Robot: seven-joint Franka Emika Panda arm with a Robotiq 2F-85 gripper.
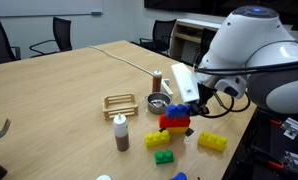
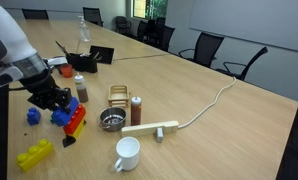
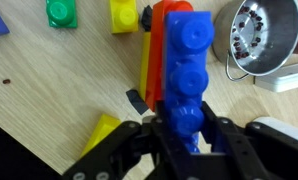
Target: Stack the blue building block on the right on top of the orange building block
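In the wrist view my gripper (image 3: pixel 186 125) is shut on the blue building block (image 3: pixel 187 65), one finger on each side of its near end. The blue block is held lengthwise over the long orange building block (image 3: pixel 154 50), whose edge shows along the blue block's left side. In both exterior views the gripper (image 1: pixel 186 100) (image 2: pixel 52 100) hangs low over the table with the blue block (image 1: pixel 175 110) (image 2: pixel 61 116) held just over the orange block (image 1: pixel 174 124) (image 2: pixel 77 123). The studs are not yet pressed in.
A second blue brick (image 2: pixel 32 116) lies close by. Yellow bricks (image 1: pixel 212 142) (image 1: pixel 157 138), a green brick (image 1: pixel 164 156), a metal bowl (image 1: pixel 158 103), a wooden rack (image 1: pixel 120 103), two small bottles (image 1: pixel 120 132) (image 2: pixel 136 110) and a white mug (image 2: pixel 127 153) surround the blue and orange blocks.
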